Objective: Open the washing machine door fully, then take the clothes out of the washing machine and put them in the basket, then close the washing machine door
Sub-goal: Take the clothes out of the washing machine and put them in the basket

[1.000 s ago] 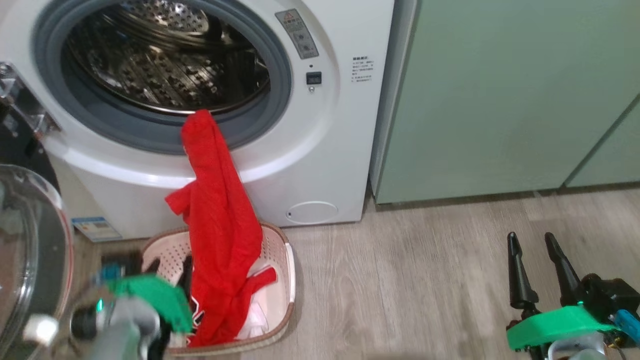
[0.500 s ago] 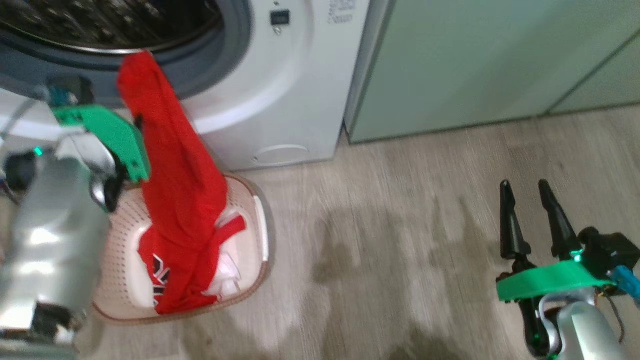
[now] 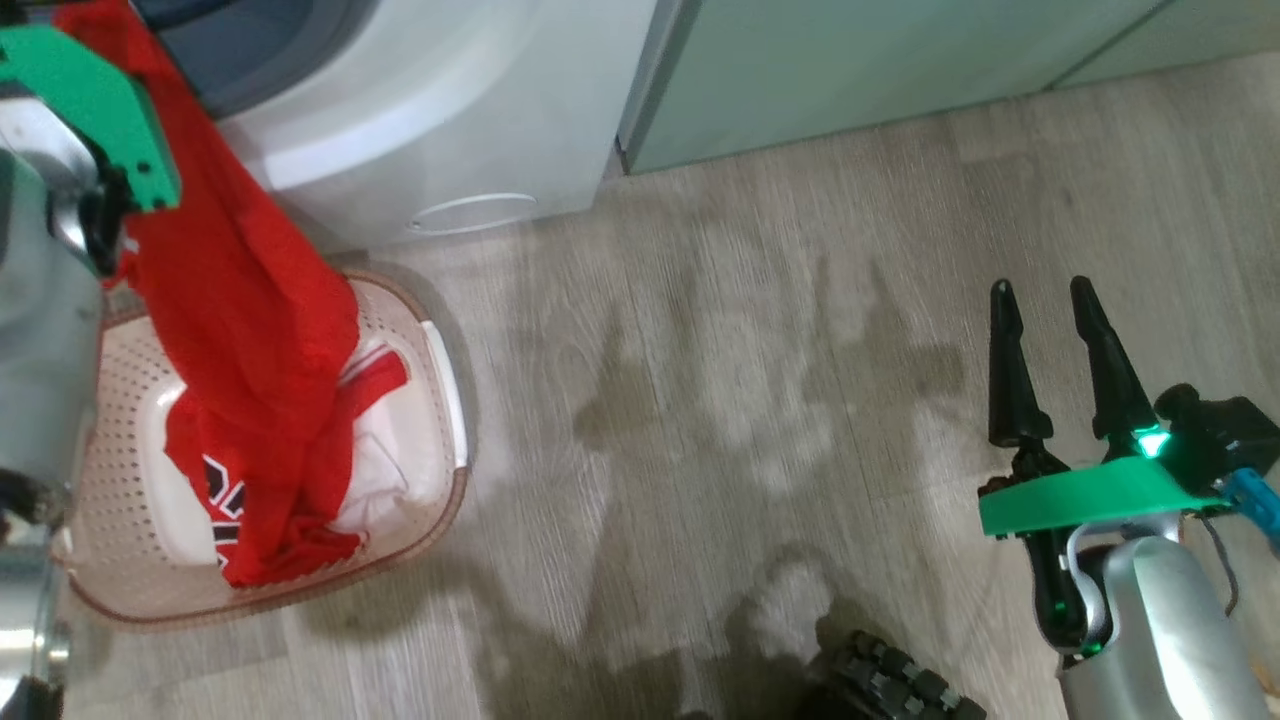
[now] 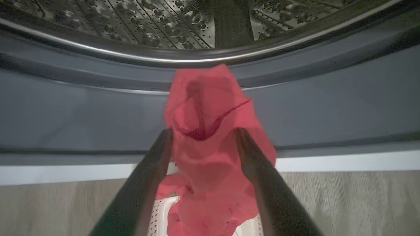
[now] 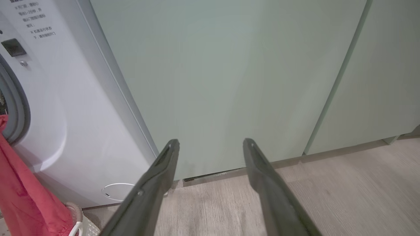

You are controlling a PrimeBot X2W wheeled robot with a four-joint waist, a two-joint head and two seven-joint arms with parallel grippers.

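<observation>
The red clothes (image 3: pixel 240 330) hang from the grey gasket of the washing machine (image 3: pixel 400 130) down into the cream basket (image 3: pixel 440 360) on the floor below it. In the left wrist view my left gripper (image 4: pixel 204 132) is open at the gasket's lower lip. Its fingers (image 4: pixel 154 164) stand on either side of the top fold of the clothes (image 4: pixel 210 131), with the steel drum behind. My right gripper (image 3: pixel 1040 290) is open over bare floor at the lower right, holding nothing; it faces the cabinets in its own view (image 5: pixel 211 142). The washing machine door is out of view.
Pale green cabinets (image 5: pixel 229 82) stand right of the washer, above a wood-look floor (image 3: pixel 750 400). A small round white hatch (image 3: pixel 470 212) sits low on the washer front. A black ribbed part (image 3: pixel 895 680) shows at the bottom edge.
The head camera has tilted down, so the washer has slid up and partly out of the picture. My left arm has moved across from above the basket to the gasket's lower lip. The clothes hang as before.
</observation>
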